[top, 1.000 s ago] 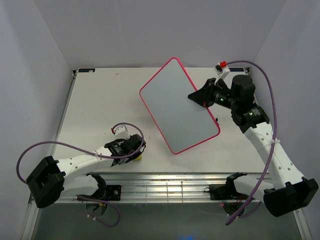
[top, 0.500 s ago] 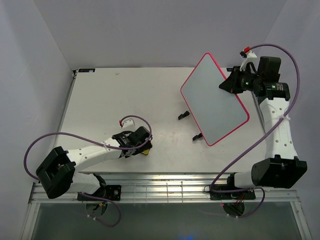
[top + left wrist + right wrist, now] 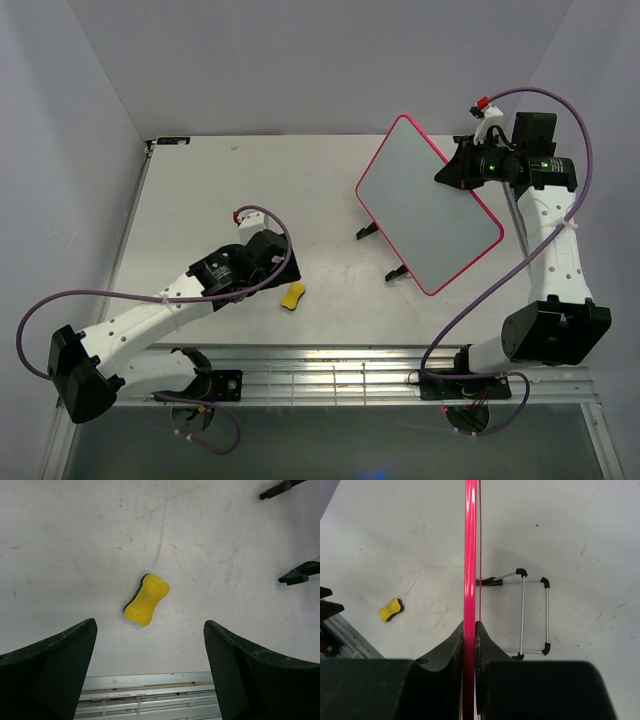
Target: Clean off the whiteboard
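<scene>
The whiteboard (image 3: 428,205), white with a pink-red frame, is held off the table at the right, tilted. My right gripper (image 3: 455,170) is shut on its far right edge. In the right wrist view only the pink edge of the whiteboard (image 3: 470,555) shows, pinched between the jaws of the right gripper (image 3: 470,626). A small yellow sponge (image 3: 292,296) lies loose on the table. My left gripper (image 3: 272,272) hovers just left of it and is open. In the left wrist view the sponge (image 3: 146,600) lies ahead of the left gripper (image 3: 150,627), with nothing between the fingers.
Two black feet (image 3: 368,232) stick out at the board's lower left; they belong to a thin wire stand (image 3: 534,615) on the table. A slotted metal rail (image 3: 330,365) runs along the table's near edge. Grey walls close in on the left, back and right.
The left gripper opened, let go of the sponge and drew back from it. The right gripper carried the board from the table's middle to the right and lowered it slightly.
</scene>
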Controlling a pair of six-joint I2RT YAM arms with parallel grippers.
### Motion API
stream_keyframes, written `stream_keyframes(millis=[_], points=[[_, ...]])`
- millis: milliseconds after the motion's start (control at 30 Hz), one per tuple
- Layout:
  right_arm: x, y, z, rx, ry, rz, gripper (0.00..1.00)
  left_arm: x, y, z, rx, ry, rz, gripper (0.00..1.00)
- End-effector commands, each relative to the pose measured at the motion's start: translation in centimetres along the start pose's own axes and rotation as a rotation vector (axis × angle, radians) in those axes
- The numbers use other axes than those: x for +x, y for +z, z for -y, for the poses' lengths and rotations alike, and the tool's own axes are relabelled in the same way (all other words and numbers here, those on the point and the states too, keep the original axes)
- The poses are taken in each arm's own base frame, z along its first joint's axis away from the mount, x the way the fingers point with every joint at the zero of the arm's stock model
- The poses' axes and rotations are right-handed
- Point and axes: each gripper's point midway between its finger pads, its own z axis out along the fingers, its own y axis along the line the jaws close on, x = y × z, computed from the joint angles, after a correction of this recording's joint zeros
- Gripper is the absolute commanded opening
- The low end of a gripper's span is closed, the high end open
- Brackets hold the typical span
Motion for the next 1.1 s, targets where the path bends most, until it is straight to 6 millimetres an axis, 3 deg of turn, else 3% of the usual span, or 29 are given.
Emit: stream_keyframes(millis=[0, 167, 333, 467, 600, 1067], points=[[-3.2, -0.5, -1.7, -0.094, -0.086, 0.089, 0.08, 0.1, -1.1, -1.0, 0.004, 0.18, -0.041, 0.98], [-2.3, 0.8, -0.4, -0.081, -0.043, 0.053, 0.08, -1.1, -2.9, -2.0, 0.05, 0.226, 0.037, 0.98], [-1.0, 1.7, 1.0, -0.043, -0.005, 0.014, 0.08, -1.9, -3.0, -4.2, 0.019, 0.229, 0.149, 0.98], [-0.4, 2.4, 1.7, -0.03, 0.014, -0.007, 0.08, -3.0, -3.3, -4.2, 0.021, 0.207, 0.199, 0.98], [0.1, 3.0, 2.0, -0.043, 0.03, -0.023, 0.09, -2.4, -2.8, -4.2, 0.01, 0.223, 0.175, 0.98], [2.7, 4.3, 3.7, -0.016, 0.06, -0.103, 0.36, -2.5, -2.6, -4.5, -0.009, 0.226, 0.181, 0.98]])
